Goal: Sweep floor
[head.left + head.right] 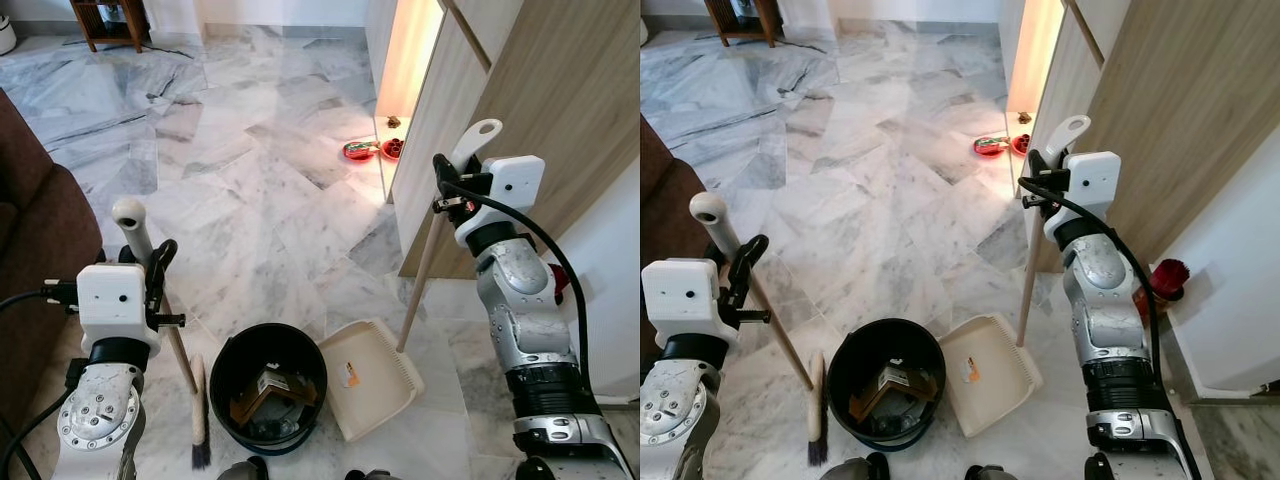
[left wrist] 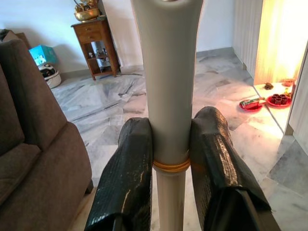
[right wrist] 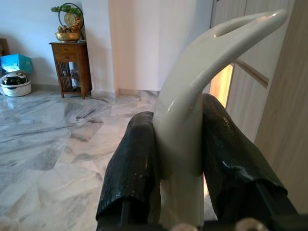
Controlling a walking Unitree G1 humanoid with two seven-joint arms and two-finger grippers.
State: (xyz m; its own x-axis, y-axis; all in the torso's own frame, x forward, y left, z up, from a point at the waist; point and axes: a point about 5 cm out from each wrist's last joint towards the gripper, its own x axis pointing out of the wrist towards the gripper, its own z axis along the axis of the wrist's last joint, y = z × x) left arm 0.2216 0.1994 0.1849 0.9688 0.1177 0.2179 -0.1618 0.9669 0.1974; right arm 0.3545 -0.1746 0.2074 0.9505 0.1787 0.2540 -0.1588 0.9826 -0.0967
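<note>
The left hand is clamped on the broom at the lower end of its pale grip, both black fingers pressed against the handle. The broom leans, its bristles resting on the marble floor just beside a black bin holding debris. The right hand is closed tight around the curved cream handle top of the dustpan, whose wooden pole slants down to the pan, which sits on the floor touching the bin, near a wooden cabinet.
</note>
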